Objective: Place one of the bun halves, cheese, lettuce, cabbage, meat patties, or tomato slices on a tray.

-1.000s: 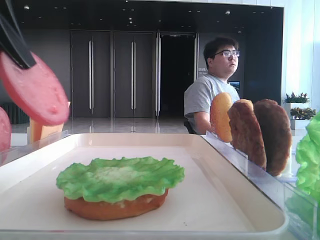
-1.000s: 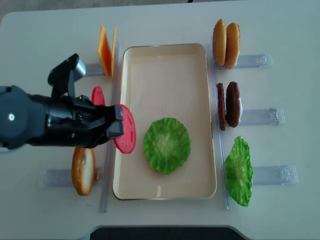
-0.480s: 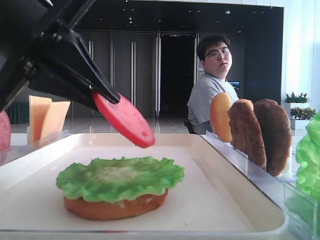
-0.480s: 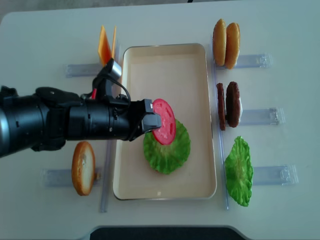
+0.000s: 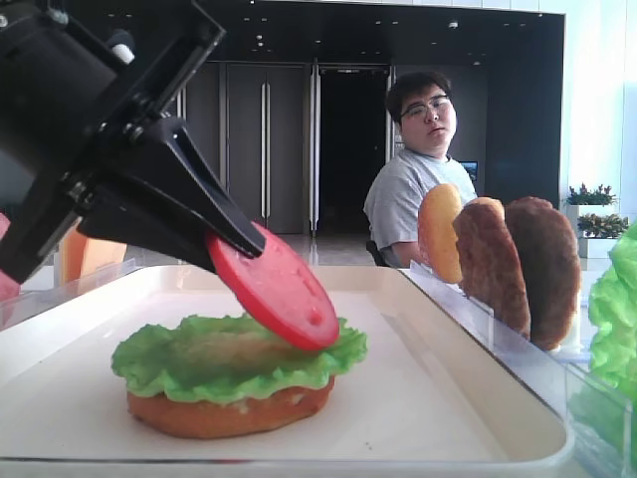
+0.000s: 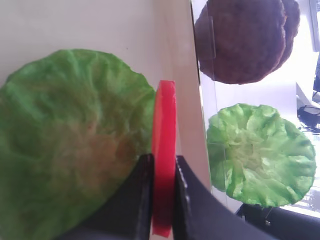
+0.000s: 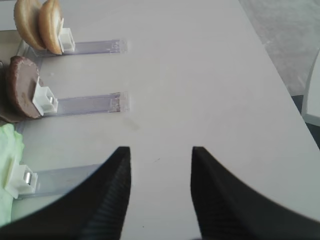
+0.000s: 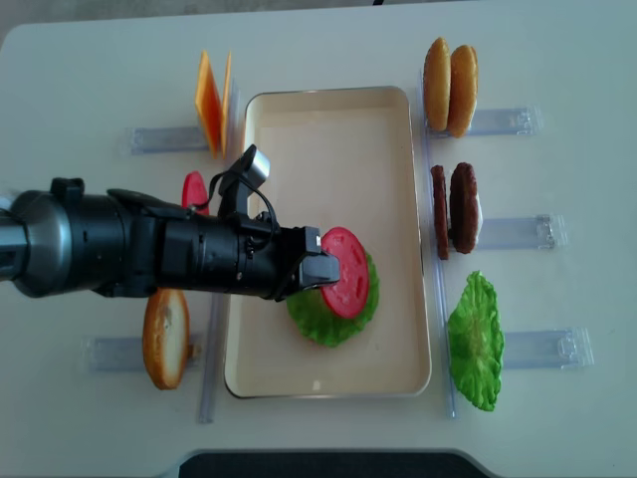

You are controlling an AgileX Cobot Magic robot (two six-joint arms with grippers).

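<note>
My left gripper (image 8: 323, 269) is shut on a red tomato slice (image 8: 345, 271), gripped by its edge between both fingers (image 6: 145, 175). The slice (image 5: 279, 294) hangs tilted over the lettuce (image 5: 199, 358), its lower edge down at the leaf. That lettuce (image 8: 323, 324) covers a bun half (image 5: 229, 410) lying in the cream tray (image 8: 328, 129). In the left wrist view the tomato slice (image 6: 163, 150) stands edge-on beside the lettuce (image 6: 65, 150). My right gripper (image 7: 160, 155) is open over bare table, holding nothing.
Right of the tray, clear holders carry two bun halves (image 8: 450, 72), meat patties (image 8: 453, 207) and a second lettuce leaf (image 8: 475, 339). On the left stand cheese (image 8: 211, 100), another tomato slice (image 8: 195, 189) and a bun half (image 8: 165, 339). A person (image 5: 423, 169) sits behind the table.
My left gripper has carried the tomato slice rightwards from the tray's left edge to above the lettuce and lowered it onto the leaf. The right gripper shows no earlier frame.
</note>
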